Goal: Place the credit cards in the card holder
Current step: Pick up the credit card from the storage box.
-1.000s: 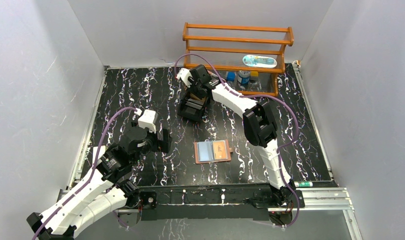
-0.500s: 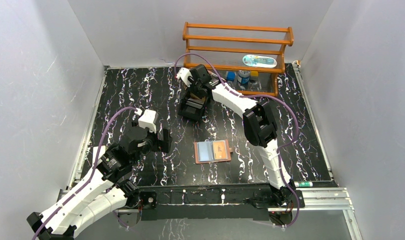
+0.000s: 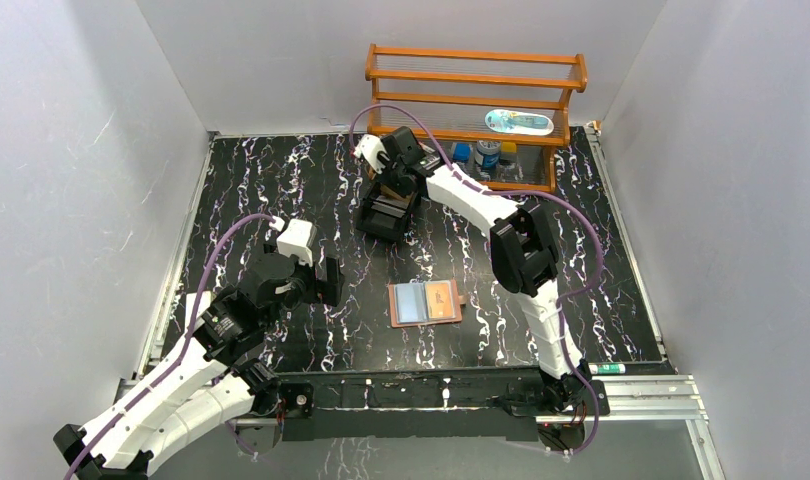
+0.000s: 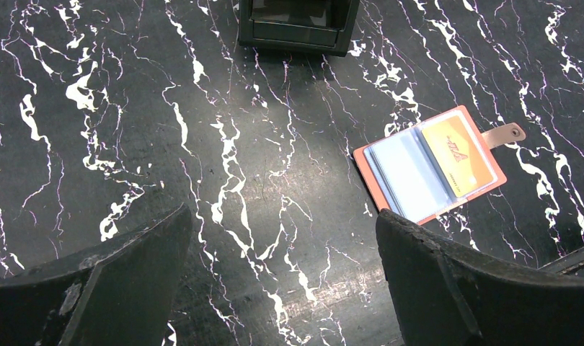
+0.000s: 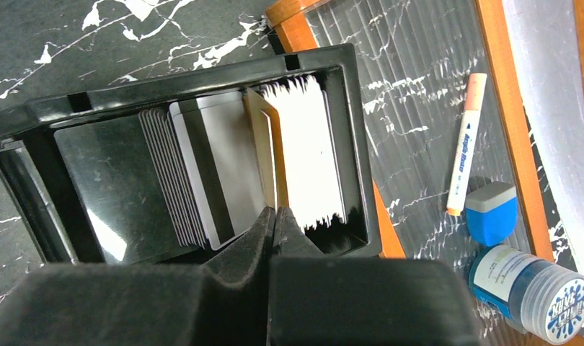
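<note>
The card holder (image 3: 426, 303) lies open flat on the table, tan-orange with a snap tab. In the left wrist view the card holder (image 4: 433, 169) shows an orange card (image 4: 458, 155) in one pocket and an empty pale blue pocket (image 4: 404, 176) beside it. My left gripper (image 4: 282, 223) hangs wide open and holds nothing, left of the holder (image 3: 326, 285). My right gripper (image 5: 275, 211) reaches into the black tray (image 5: 181, 86). Its jaws are pressed together on the edge of a yellowish credit card (image 5: 264, 144). This card stands between a grey stack (image 5: 166, 173) and white cards (image 5: 307, 151).
A wooden rack (image 3: 476, 80) stands at the back right, close behind the tray (image 3: 381, 220). On its lower shelf lie a marker (image 5: 466, 144), a blue block (image 5: 491, 213) and a capped jar (image 5: 531, 292). White walls close in three sides.
The right jaws have closed a little further on the card in the tray. The right arm has shifted slightly. The left arm has not moved.
</note>
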`<state>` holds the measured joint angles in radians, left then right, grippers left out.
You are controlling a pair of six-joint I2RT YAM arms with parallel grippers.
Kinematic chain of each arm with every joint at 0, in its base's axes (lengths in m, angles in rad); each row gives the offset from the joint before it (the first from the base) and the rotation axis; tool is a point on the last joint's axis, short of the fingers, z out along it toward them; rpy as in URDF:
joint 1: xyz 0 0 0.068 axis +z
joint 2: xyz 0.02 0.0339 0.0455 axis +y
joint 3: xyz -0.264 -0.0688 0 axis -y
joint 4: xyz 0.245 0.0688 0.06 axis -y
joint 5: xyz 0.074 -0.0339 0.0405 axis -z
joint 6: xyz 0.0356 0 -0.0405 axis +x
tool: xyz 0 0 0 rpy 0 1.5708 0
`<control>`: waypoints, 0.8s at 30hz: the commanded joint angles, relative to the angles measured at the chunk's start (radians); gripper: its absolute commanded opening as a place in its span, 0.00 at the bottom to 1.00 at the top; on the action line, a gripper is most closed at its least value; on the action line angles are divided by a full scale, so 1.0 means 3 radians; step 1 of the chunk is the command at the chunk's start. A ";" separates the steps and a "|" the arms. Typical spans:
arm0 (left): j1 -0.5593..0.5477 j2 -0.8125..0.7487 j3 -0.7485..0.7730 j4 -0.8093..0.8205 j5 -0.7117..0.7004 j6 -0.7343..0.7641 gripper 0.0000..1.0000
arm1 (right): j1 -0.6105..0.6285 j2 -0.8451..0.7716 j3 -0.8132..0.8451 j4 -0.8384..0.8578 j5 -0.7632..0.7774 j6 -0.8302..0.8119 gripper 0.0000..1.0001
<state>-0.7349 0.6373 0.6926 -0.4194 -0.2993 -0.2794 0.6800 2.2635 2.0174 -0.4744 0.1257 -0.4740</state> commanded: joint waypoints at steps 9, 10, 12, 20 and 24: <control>0.0007 -0.0023 -0.0047 0.0040 -0.0056 -0.0009 0.99 | -0.0038 -0.0714 -0.0149 -0.0011 -0.0416 0.0558 0.00; 0.0008 -0.0023 -0.0055 0.0045 -0.0080 -0.0033 0.99 | -0.0042 -0.0781 -0.0192 0.0011 -0.0451 0.0670 0.00; 0.0011 -0.0020 -0.0081 0.0069 -0.0092 -0.0091 0.99 | -0.0038 -0.0937 -0.0331 0.0067 -0.0503 0.0961 0.00; 0.0010 0.0132 -0.0137 0.0131 0.0166 -0.0549 0.97 | -0.0037 -0.1894 -0.1483 0.0334 -0.0166 0.2794 0.00; 0.0007 0.0407 -0.0022 0.0149 0.0512 -0.0604 0.84 | -0.0036 -0.2367 -0.2161 0.0425 -0.0121 0.3785 0.00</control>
<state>-0.7349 0.6971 0.6540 -0.3965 -0.2562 -0.4221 0.6739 1.6699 1.5043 -0.4061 0.0563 0.2783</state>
